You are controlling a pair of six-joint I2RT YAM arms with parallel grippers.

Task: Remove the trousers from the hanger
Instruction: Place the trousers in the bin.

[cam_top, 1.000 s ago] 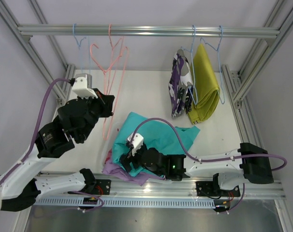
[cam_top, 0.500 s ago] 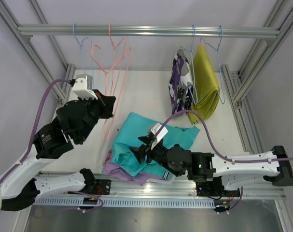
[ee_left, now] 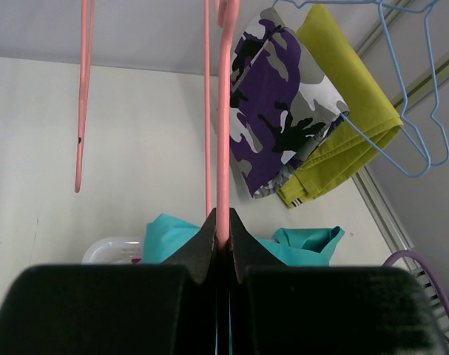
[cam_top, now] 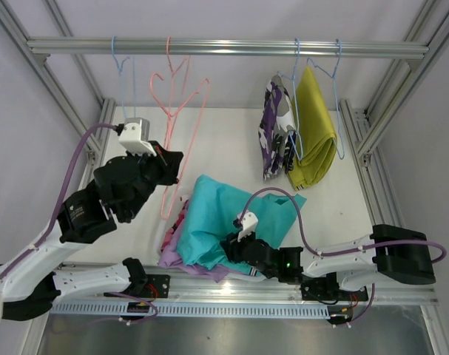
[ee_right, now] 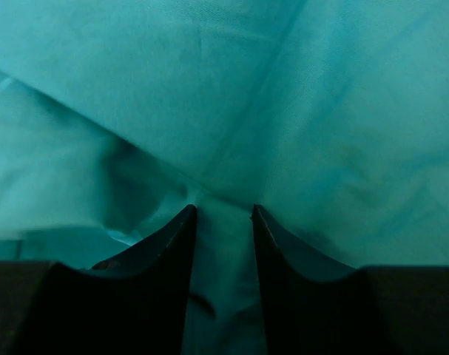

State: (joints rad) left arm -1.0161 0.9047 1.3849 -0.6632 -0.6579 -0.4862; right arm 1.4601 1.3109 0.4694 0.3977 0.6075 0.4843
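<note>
edges: white counter (cam_top: pixel 224 140) fenced by aluminium frame bars on the left and right; top rail (cam_top: pixel 224 48) crosses the back.
open room: bare counter in the middle, between the pink wire hanger (ee_left: pixel 224 111) and the hung clothes.
on the rail, right: camouflage trousers (cam_top: pixel 277 126) and mustard yellow trousers (cam_top: pixel 318 126), folded over thin blue hangers (ee_left: pixel 379 144), touching each other, well apart from both end effectors.
heap: teal trousers (cam_top: pixel 235 207), smooth and creased, lie on top of lilac trousers (cam_top: pixel 181 260) at the near counter edge; pink-red patterned trousers (cam_top: pixel 181 214) peek out on the left.
left end effector (ee_left: pixel 223 235): clenched on the pink hanger's thin wire, which hangs tilted.
right end effector (ee_right: pixel 223 222): low on the heap, tips pressed into the teal cloth with a ridge of it between them; jaws partly apart, cannot tell whether it grips.
</note>
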